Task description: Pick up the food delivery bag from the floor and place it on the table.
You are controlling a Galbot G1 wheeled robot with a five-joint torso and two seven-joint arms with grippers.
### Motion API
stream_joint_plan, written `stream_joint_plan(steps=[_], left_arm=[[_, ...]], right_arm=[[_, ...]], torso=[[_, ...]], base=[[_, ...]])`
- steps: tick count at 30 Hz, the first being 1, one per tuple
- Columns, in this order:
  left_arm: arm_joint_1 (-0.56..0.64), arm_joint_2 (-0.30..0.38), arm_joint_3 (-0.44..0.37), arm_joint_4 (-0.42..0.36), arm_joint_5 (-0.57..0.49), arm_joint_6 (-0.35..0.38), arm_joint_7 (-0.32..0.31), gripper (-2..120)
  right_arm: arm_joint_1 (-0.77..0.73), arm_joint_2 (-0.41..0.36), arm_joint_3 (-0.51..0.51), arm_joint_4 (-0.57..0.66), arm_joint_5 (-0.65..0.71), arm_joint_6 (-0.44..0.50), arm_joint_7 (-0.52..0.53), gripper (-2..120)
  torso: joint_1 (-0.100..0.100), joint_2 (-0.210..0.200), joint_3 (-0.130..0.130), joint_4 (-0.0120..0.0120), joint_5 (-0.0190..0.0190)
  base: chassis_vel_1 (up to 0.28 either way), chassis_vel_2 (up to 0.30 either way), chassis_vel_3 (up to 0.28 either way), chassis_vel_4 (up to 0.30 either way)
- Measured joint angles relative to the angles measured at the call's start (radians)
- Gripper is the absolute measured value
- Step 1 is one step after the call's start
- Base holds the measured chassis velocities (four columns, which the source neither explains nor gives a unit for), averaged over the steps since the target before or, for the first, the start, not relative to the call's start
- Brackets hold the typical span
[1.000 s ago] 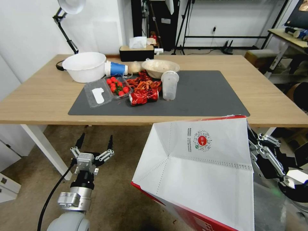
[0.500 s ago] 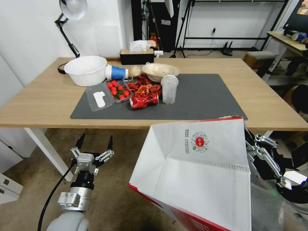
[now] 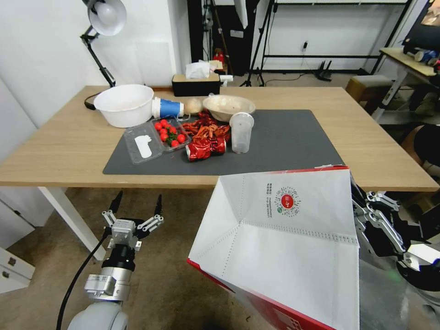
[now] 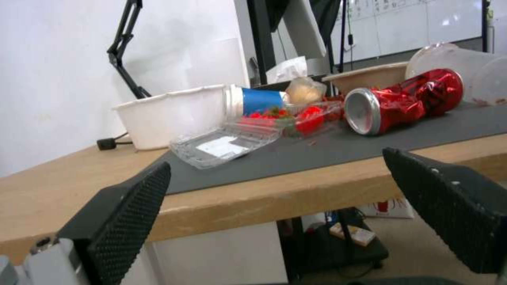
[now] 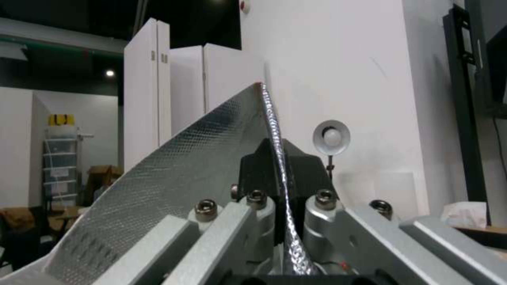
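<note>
Keep the right gripper [image 5: 275, 190] fingers pinched on the food delivery bag's [image 3: 284, 247] foil edge, lift it above the table [image 3: 366, 137] near-right edge toward bare mat, left gripper [image 3: 135, 208] fingers wide below.

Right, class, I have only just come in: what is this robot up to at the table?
The right gripper is shut on the foil-lined edge of the food delivery bag, holding it tilted in the air at the near edge of the table, not yet on it. The left gripper hangs open below the table edge, holding nothing. Bowls, tomatoes and a crushed can crowd the mat's left half.
</note>
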State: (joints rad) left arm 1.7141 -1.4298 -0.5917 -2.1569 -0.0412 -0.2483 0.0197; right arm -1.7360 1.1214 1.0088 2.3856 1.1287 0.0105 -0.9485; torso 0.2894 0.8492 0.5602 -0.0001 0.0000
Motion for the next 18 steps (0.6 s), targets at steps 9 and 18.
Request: stream_joint_plan(steps=[9,18], left_arm=[[0.000,-0.004,0.002,0.004,0.000,-0.011,0.000,100],[-0.001,-0.003,0.002,0.003,-0.021,-0.028,0.008,100]], right_arm=[[0.000,0.004,0.000,0.003,-0.002,0.001,-0.004,0],[0.000,0.005,-0.001,0.001,-0.003,0.002,-0.009,0]], torso=[[0.025,0.058,0.034,0.0000,0.0000],[0.041,0.096,0.055,0.0000,0.0001]], base=[[0.000,0.000,0.000,0.000],[0.000,0.000,0.000,0.000]])
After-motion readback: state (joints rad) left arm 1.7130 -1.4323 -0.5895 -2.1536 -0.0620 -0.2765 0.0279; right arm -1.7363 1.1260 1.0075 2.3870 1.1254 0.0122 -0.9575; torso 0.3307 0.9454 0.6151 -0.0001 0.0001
